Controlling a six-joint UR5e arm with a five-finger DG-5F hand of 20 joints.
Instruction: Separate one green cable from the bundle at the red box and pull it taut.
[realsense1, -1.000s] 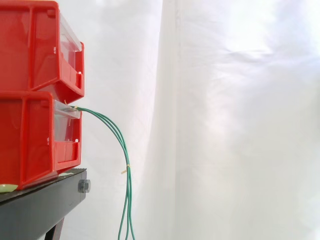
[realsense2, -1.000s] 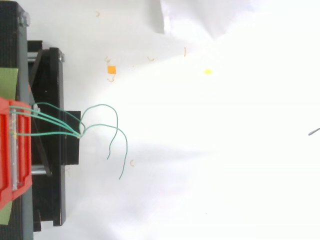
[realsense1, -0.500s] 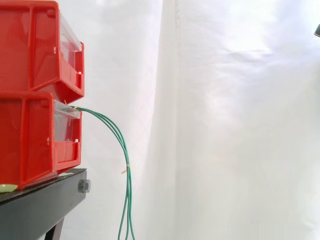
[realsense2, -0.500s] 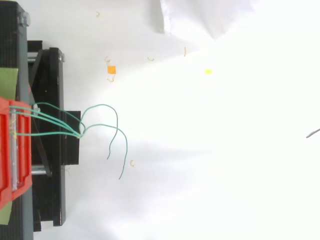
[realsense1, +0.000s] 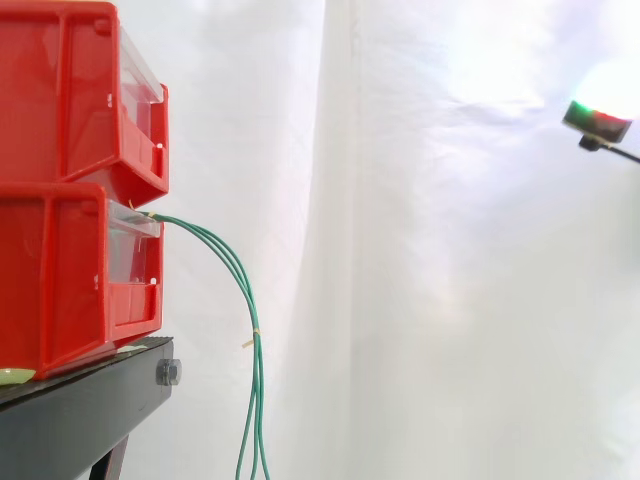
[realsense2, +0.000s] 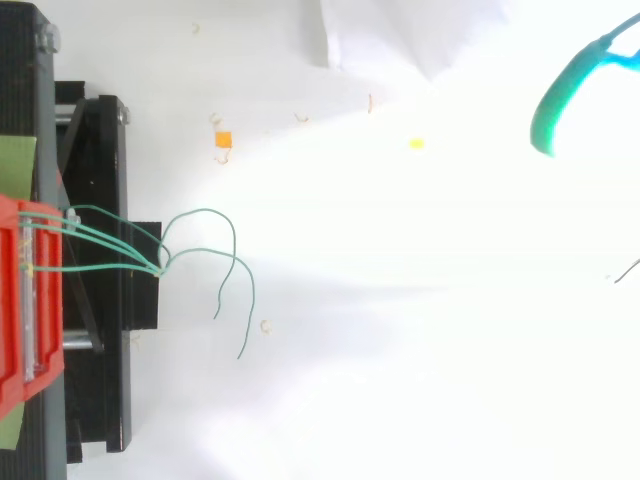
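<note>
Everything around the work is white. A curtain (realsense1: 450, 300) with soft vertical folds hangs behind. From above we see a pale, smooth floor (realsense2: 420, 330) with some small curled scraps on it, an orange square (realsense2: 223, 140) and a yellow spot (realsense2: 416, 144).

The hand (realsense1: 597, 118) comes in high at the edge of the side view, glowing green and red. From above, the hand (realsense2: 556, 98) glows cyan. We cannot tell how far it is open, nor whether it holds anything.

Well apart from the hand and the upper one about level with it, two red bins (realsense1: 60, 100) of shiny plastic with clear front panels stand one on the other, on a black stand (realsense1: 80, 415).

The green cables (realsense1: 258, 370) are thin and smooth. They leave the lower bin on the side that faces the hand, bend down in an arc and hang past the edge of the stand. A small pale tie (realsense1: 250, 342) holds them together. From above, their loose ends curl out toward the hand but lie far from it.
</note>
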